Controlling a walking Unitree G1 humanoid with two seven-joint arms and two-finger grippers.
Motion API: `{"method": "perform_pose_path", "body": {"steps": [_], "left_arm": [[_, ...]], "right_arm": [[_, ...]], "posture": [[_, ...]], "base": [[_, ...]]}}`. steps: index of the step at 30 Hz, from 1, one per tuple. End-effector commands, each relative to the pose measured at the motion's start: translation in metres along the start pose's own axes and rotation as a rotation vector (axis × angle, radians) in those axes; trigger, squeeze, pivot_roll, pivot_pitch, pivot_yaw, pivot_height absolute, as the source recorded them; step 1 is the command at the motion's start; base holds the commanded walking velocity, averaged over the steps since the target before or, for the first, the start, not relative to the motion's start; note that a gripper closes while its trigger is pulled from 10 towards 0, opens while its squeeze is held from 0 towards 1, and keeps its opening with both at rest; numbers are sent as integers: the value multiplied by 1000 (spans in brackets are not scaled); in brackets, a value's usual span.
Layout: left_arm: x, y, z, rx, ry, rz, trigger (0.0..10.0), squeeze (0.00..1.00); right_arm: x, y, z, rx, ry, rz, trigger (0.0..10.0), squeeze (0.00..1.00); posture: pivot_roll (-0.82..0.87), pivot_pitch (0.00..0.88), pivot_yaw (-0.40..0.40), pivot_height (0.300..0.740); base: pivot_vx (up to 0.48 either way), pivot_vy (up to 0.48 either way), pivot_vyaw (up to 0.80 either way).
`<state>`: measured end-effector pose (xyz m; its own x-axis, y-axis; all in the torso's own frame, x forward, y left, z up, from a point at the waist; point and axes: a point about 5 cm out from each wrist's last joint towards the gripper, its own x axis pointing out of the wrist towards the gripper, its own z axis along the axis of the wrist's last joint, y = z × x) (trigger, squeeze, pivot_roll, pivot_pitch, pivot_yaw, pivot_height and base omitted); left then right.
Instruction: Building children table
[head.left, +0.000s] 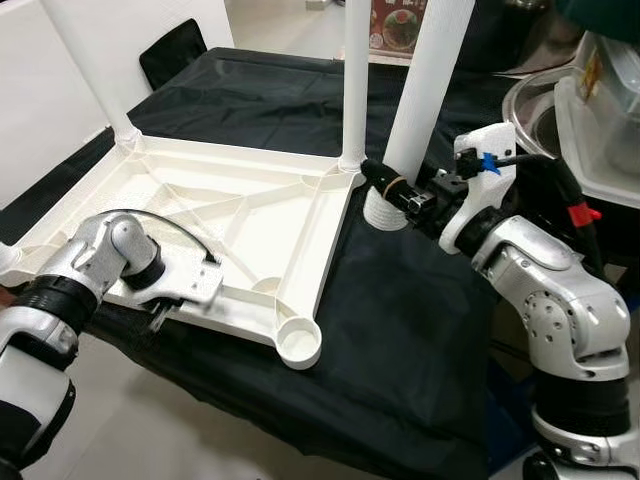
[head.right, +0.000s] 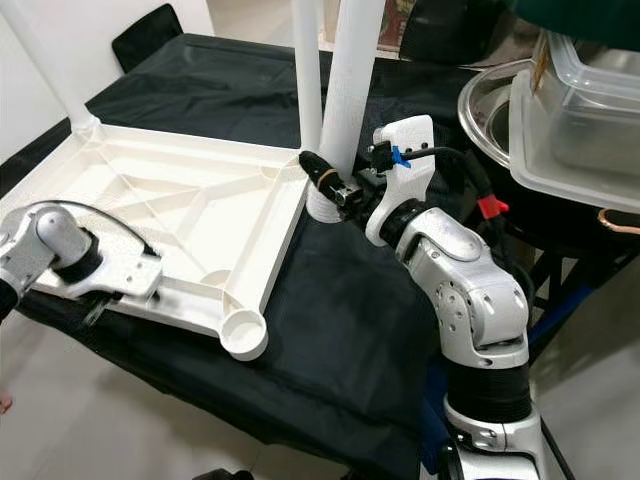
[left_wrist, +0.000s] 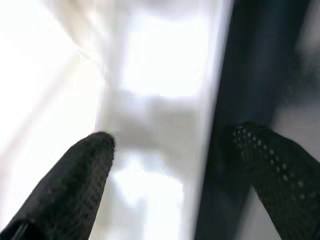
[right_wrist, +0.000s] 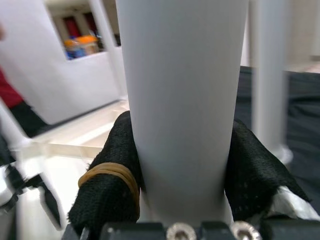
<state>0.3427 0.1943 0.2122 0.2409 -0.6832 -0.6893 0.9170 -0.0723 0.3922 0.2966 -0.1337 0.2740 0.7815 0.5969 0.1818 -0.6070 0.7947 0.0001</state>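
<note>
A white plastic tabletop (head.left: 230, 210) lies upside down on a table draped in black cloth (head.left: 400, 330). Two white legs stand in its far corner sockets (head.left: 355, 80) (head.left: 90, 80). The near corner socket (head.left: 298, 345) holds no leg. My right gripper (head.left: 385, 185) is shut on a third leg (head.left: 430, 90), low down; the leg is held upright with its ribbed foot (head.left: 383, 212) clear of the cloth beside the tabletop's right corner. In the right wrist view both fingers (right_wrist: 112, 170) press on the leg (right_wrist: 182, 100). My left gripper (head.left: 165, 305) is open just over the tabletop's near rim (left_wrist: 160, 125).
A steel bowl (head.left: 535, 110) and clear plastic containers (head.left: 610, 120) crowd the right side just behind my right arm. A black chair back (head.left: 170, 50) stands at the far left. The clothed table's front edge runs just below the tabletop.
</note>
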Motion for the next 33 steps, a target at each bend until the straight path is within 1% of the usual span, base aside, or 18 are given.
{"method": "perform_pose_path", "body": {"steps": [1, 3, 4, 5, 6, 8, 9, 10, 11, 12, 13, 14, 16, 17, 19, 22, 25, 33], "left_arm": [[-14, 12, 27, -12, -215, 144, 10000, 0], [-24, 10, 41, -26, -384, 197, 10000, 0], [-24, 10, 41, -26, -384, 197, 10000, 0], [-31, 8, 50, -58, -532, 267, 10000, 0], [-37, 5, 56, -83, -634, 314, 10000, 0], [-44, -5, 59, -252, -884, 540, 10000, 0], [-44, -5, 59, -252, -884, 540, 10000, 0], [-40, -15, 54, -343, -934, 653, 10000, 0], [-40, -15, 54, -343, -934, 653, 10000, 0], [-38, -22, 51, -404, -958, 724, 10000, 0], [-27, -34, 45, -499, -957, 789, 10000, 0], [-27, -34, 45, -499, -957, 789, 10000, 0], [-10, -57, 40, -664, -945, 850, 10000, 0], [-10, -57, 40, -664, -945, 850, 10000, 0], [10, -79, 44, -784, -943, 862, 10000, 0], [16, -86, 48, -817, -934, 861, 10000, 0], [26, -94, 60, -859, -944, 821, 10000, 0], [36, -90, 78, -890, -949, 809, 10000, 0]], "right_arm": [[0, 6, 1, 4, -23, 36, 10000, 0], [0, 8, 0, 4, -20, 45, 10000, 0], [0, 8, 0, 4, -20, 45, 10000, 0], [0, 9, -2, 4, -15, 48, 10000, 0], [0, 9, -3, 3, -11, 51, 10000, 0], [0, 12, -9, 1, 2, 60, 10000, 0], [0, 12, -9, 1, 2, 60, 10000, 0], [0, 14, -12, 7, 8, 65, 10000, 0], [0, 14, -12, 7, 8, 65, 10000, 0], [1, 15, -14, 11, 13, 68, 10000, 0], [1, 18, -18, 19, 20, 83, 10000, 0], [1, 18, -18, 19, 20, 83, 10000, 0], [3, 23, -22, 42, 27, 121, 10000, 0], [3, 23, -22, 42, 27, 121, 10000, 0], [4, 27, -25, 42, 38, 181, 10000, 0], [5, 28, -25, 42, 35, 200, 10000, 0], [2, 35, -30, 14, 62, 273, 10000, 0], [-4, 38, -32, -22, 98, 374, 10000, 0]], "posture": [[-125, 158, 50, 740], [-120, 161, 44, 740], [-120, 161, 44, 740], [-108, 159, 46, 740], [-107, 158, 47, 740], [-93, 157, 46, 740], [-93, 157, 46, 740], [-78, 154, 34, 740], [-78, 154, 34, 740], [-78, 154, 34, 740], [-53, 133, 24, 740], [-53, 133, 24, 740], [-42, 132, 18, 740], [-42, 132, 18, 740], [-27, 135, -2, 740], [-25, 136, -5, 740], [-24, 137, -18, 740], [-39, 123, -27, 740]], "base": [[0, 0, 0], [0, 0, 0], [0, 0, 0], [0, 0, 0], [0, 0, 0], [0, 0, 0], [0, 0, 0], [0, 0, 0], [0, 0, 0], [0, 0, 0], [0, 0, 0], [0, 0, 0], [0, 0, 0], [0, 0, 0], [0, -225, 0], [0, -450, 0], [0, -451, 788], [0, -345, 788]]}}
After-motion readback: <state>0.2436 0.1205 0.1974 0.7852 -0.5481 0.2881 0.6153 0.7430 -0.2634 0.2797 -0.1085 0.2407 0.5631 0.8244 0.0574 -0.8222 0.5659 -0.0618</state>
